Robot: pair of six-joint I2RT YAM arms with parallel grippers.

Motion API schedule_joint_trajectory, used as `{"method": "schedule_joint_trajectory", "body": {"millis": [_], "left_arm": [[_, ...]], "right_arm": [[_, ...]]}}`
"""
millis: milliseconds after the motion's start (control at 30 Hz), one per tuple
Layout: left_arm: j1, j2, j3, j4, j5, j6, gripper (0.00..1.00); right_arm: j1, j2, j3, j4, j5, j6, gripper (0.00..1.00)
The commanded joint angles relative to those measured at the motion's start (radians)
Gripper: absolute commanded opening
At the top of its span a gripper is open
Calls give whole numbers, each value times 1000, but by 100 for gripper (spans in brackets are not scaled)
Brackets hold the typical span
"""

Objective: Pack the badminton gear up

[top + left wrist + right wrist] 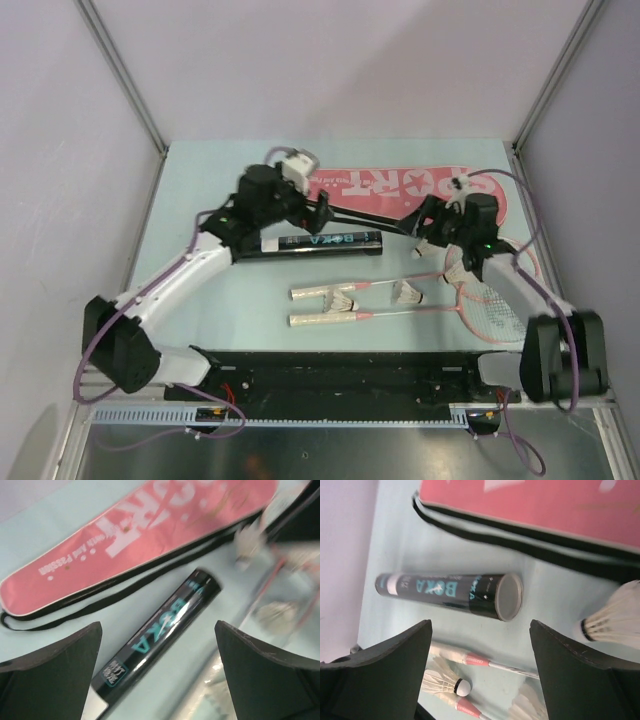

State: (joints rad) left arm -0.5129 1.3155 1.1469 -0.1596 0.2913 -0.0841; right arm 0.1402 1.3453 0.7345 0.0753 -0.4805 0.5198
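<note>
- Left gripper (157, 626), wide and empty, frames the black tube (150, 645).
- Right gripper (480, 623) slightly less wide; its camera alone shows the tube's grey end.

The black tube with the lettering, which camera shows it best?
The right wrist view: the black tube lies whole and sharp there, with its round end turned toward the camera. The left wrist view shows it large and sharp, its near end cut off at the frame's edge. The top view shows it whole but small.
</note>
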Motion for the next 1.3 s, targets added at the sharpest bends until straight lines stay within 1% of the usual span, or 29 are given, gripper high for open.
{"method": "schedule_joint_trajectory", "body": {"millis": [0, 33, 67, 133, 200, 267, 300, 367, 533, 633, 833, 967, 1067, 1167, 1267], "left_arm": [[-179, 128, 10, -155, -467, 530, 100], [-206, 146, 11, -156, -490, 581, 100], [-205, 162, 26, -165, -444, 646, 100], [-176, 177, 40, -176, -335, 670, 100], [-168, 214, 83, -210, -266, 701, 100], [-174, 263, 138, -253, -270, 772, 100], [-179, 325, 158, -317, -285, 793, 100], [-177, 382, 206, -382, -288, 826, 100], [-180, 455, 232, -422, -192, 813, 100], [-180, 498, 241, -423, -240, 822, 100], [-179, 568, 270, -423, -219, 819, 100], [-173, 596, 289, -420, -242, 825, 99], [-165, 619, 307, -419, -235, 825, 96], [-165, 642, 318, -413, -242, 827, 90], [-165, 639, 304, -387, -228, 825, 89]], "right_arm": [[-83, -199, 13, -124, 0, -81, 86], [-112, -250, 13, -153, -12, -93, 86], [-125, -273, 13, -164, -21, -98, 87], [-140, -316, 11, -180, -49, -110, 87], [-168, -327, 13, -190, -75, -112, 88], [-175, -340, 11, -210, -105, -113, 88], [-177, -345, 11, -216, -112, -116, 88], [-177, -360, 9, -229, -127, -119, 88], [-177, -383, 9, -233, -150, -124, 88], [-177, -377, 9, -229, -156, -124, 88], [-177, -348, 2, -206, -156, -119, 88], [-177, -347, -4, -197, -152, -124, 88], [-177, -344, -7, -193, -150, -127, 88], [-177, -336, -9, -195, -150, -133, 88], [-177, -333, -9, -195, -153, -133, 88]]}}
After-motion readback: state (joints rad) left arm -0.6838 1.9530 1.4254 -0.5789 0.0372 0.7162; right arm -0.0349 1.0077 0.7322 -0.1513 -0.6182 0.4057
